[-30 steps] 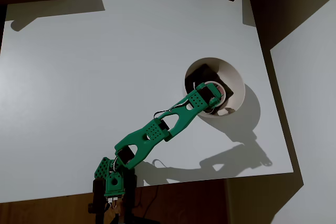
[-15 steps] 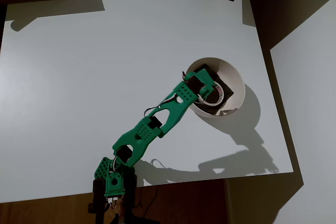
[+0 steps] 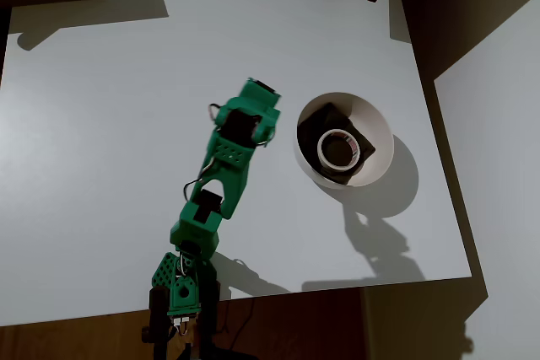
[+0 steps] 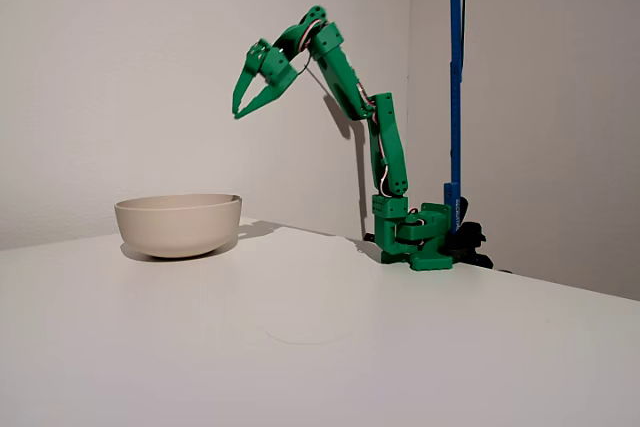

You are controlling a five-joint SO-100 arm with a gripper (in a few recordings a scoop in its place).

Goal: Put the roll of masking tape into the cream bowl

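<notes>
Hand (image 4: 243, 100): raised high, empty, jaws shut
Roll of masking tape (image 3: 339, 148): flat inside cream bowl (image 3: 371, 120), right of hand in overhead view
Counter (image 3: 101, 166): open white surface around, bowl near its right edge

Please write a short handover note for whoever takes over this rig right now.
Hand: closed and empty, raised high above the table, clear of the bowl in the fixed view.
Roll of masking tape: lies flat inside the cream bowl, on the dark patch at its bottom, in the overhead view.
Cream bowl: upright on the white table, near the right edge in the overhead view.
Done: the tape is in the bowl and released.
Left: nothing for the task itself; perhaps only bringing the arm to rest.
</notes>
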